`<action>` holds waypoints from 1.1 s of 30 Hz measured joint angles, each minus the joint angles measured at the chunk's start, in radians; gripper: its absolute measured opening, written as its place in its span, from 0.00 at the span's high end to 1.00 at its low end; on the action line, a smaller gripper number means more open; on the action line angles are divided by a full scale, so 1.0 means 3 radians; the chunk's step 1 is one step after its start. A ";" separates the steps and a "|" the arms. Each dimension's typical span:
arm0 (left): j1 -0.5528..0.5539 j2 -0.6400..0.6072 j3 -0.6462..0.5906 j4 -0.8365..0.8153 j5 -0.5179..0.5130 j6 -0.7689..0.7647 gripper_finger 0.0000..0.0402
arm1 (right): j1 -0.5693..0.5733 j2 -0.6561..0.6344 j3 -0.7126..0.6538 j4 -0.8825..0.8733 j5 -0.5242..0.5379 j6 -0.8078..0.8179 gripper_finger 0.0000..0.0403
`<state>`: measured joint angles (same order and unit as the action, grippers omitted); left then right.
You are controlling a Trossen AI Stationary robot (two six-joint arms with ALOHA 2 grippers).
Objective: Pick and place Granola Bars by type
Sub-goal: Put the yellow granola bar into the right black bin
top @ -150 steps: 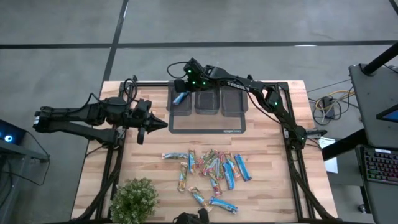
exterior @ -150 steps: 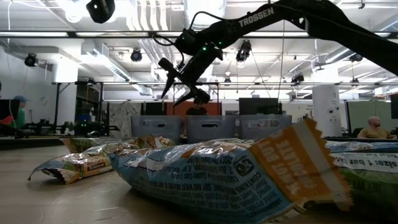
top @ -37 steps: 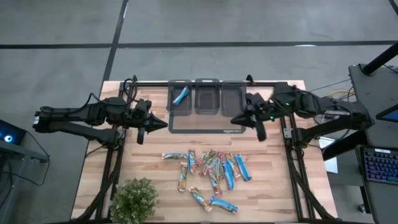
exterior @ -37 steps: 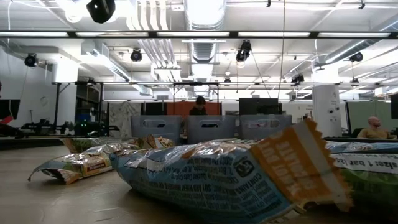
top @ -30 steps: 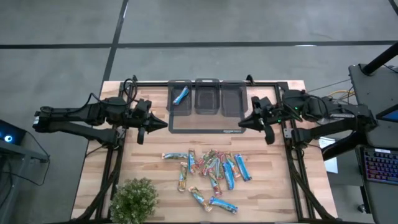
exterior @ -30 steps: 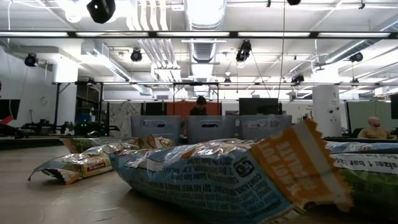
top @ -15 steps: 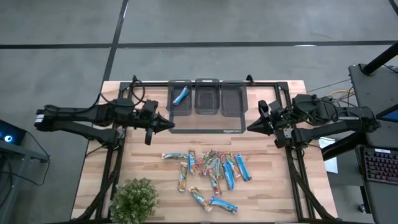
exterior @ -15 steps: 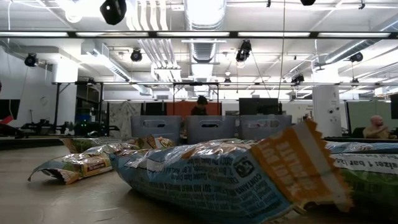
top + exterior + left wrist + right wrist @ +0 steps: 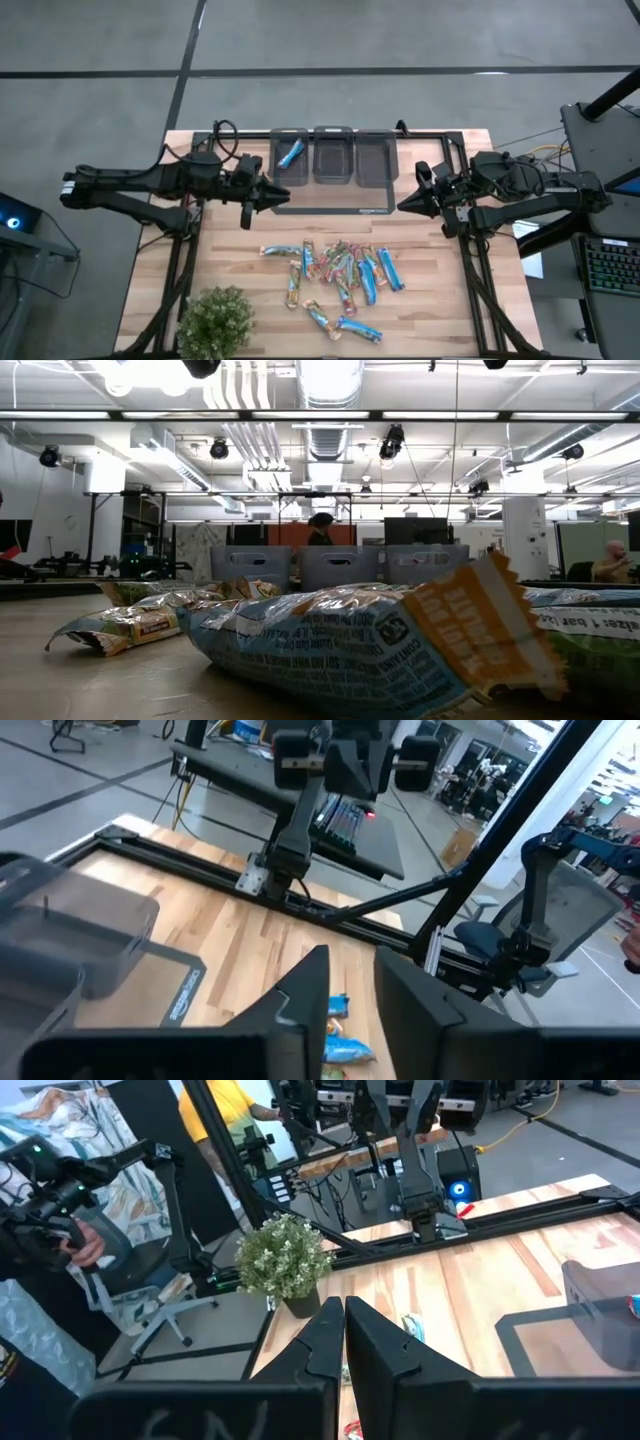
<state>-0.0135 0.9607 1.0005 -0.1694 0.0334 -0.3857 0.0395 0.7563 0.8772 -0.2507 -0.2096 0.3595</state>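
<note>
Several granola bars (image 9: 335, 270), some blue and some multicoloured, lie loose on the wooden table near its front; the low view shows them close up (image 9: 350, 650). One blue bar (image 9: 290, 153) lies in the left of three grey bins (image 9: 333, 155) at the far edge. My left gripper (image 9: 284, 191) hovers level over the left edge of the dark mat (image 9: 335, 200), its fingers (image 9: 350, 955) a little apart, nothing between them. My right gripper (image 9: 403, 207) hovers by the mat's right edge, shut (image 9: 343, 1302) and empty.
A leafy green plant (image 9: 215, 320) stands at the table's near left corner. A black frame rail (image 9: 340, 131) runs along the far edge behind the bins. Bare wood lies between the mat and the pile of bars. People and desks show in the room beyond.
My left gripper has gone toward the table's right, from beside the mat to over its left edge. My right gripper has risen and drawn back a long way from over the bins toward the table's right edge, then kept still. The bars have not moved.
</note>
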 joint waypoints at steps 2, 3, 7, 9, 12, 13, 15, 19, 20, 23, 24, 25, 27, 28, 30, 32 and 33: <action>0.0000 0.0047 0.0075 -0.0029 -0.0001 0.0026 0.78 | -0.0001 -0.0007 0.0000 0.0001 0.0000 0.0000 0.98; 0.0000 0.0068 0.0111 -0.0071 -0.0001 0.0038 0.77 | 0.0000 -0.0012 0.0000 0.0001 0.0000 0.0001 0.98; 0.0000 0.0177 0.0273 -0.0244 -0.0003 0.0075 0.71 | 0.0000 -0.0022 0.0000 0.0000 0.0000 0.0041 0.98; 0.0000 0.0234 0.0345 -0.0279 -0.0002 0.0075 0.68 | -0.0001 -0.0031 0.0000 0.0000 0.0000 0.0079 0.98; 0.0000 0.0313 0.0444 -0.0360 0.0034 0.0076 0.64 | -0.0001 -0.0038 0.0000 -0.0002 -0.0001 0.0111 0.98; -0.0002 0.0334 0.0473 -0.0379 0.0038 0.0078 0.63 | -0.0001 -0.0046 0.0000 -0.0002 -0.0001 0.0112 0.98; -0.0003 0.0373 0.0517 -0.0429 0.0042 0.0101 0.60 | -0.0001 -0.0057 0.0000 -0.0003 -0.0001 0.0112 0.98; -0.0003 0.0434 0.0562 -0.0523 0.0043 0.0162 0.55 | -0.0001 -0.0065 0.0000 -0.0004 0.0000 0.0112 0.98; -0.0003 0.0444 0.0564 -0.0554 0.0044 0.0173 0.54 | -0.0001 -0.0066 0.0000 -0.0005 -0.0001 0.0112 0.98; -0.0003 0.0474 0.0578 -0.0607 0.0046 0.0229 0.53 | -0.0001 -0.0074 0.0000 -0.0007 0.0000 0.0112 0.98; -0.0003 0.0480 0.0580 -0.0626 0.0051 0.0241 0.53 | -0.0001 -0.0075 0.0000 -0.0008 -0.0001 0.0112 0.98; -0.0001 0.0487 0.0587 -0.0635 0.0062 0.0251 0.53 | -0.0001 -0.0075 0.0000 -0.0008 -0.0001 0.0112 0.98; -0.0001 0.0501 0.0635 -0.0668 0.0079 0.0281 0.53 | -0.0001 -0.0076 0.0000 -0.0014 -0.0001 0.0112 0.98; -0.0001 0.0510 0.0667 -0.0729 0.0091 0.0304 0.53 | -0.0001 -0.0076 0.0000 -0.0013 0.0000 0.0112 0.98; -0.0001 0.0534 0.0755 -0.0880 0.0092 0.0346 0.53 | -0.0001 -0.0078 0.0000 -0.0014 -0.0001 0.0112 0.98; -0.0001 0.0565 0.0853 -0.1066 0.0092 0.0354 0.53 | -0.0001 -0.0076 0.0000 -0.0019 0.0000 0.0112 0.98; -0.0001 0.0588 0.0905 -0.1174 0.0092 0.0368 0.53 | -0.0001 -0.0078 0.0000 -0.0021 0.0000 0.0112 0.98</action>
<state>-0.0139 1.1370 1.2719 -0.5215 0.0609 -0.2754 0.0391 0.7330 0.8772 -0.2569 -0.2096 0.3931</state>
